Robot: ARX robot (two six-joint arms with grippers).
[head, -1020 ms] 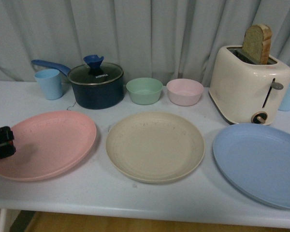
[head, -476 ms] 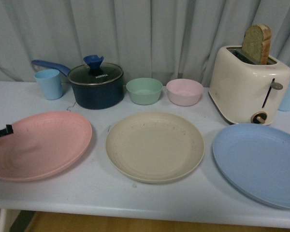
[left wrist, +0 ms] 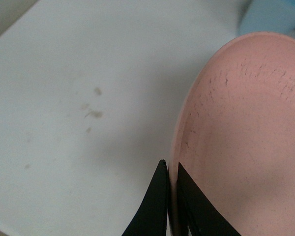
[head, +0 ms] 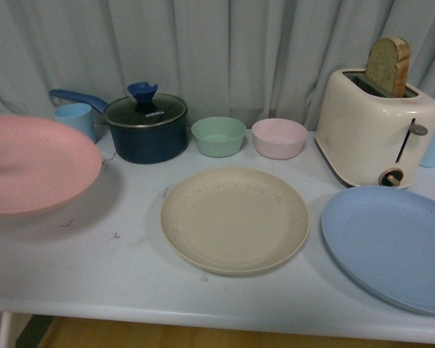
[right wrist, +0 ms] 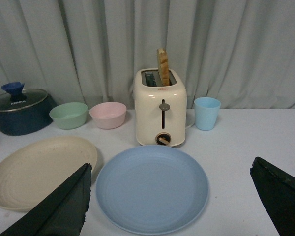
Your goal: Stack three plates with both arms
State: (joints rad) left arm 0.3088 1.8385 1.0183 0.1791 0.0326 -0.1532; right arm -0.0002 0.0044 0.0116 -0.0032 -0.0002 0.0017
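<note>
The pink plate hangs lifted above the table at the far left, its shadow below it. My left gripper is shut on the pink plate's rim, one finger on each side; the gripper is out of the front view. The beige plate lies flat in the middle and also shows in the right wrist view. The light blue plate lies at the right. My right gripper is open and empty, held high and well back from the blue plate.
At the back stand a blue cup, a dark lidded pot, a green bowl, a pink bowl, a cream toaster with toast, and another blue cup. The table's front edge is near.
The pink plate has been lifted off the table and moved left and up. My left gripper has gone out of the front view. The other plates have not moved.
</note>
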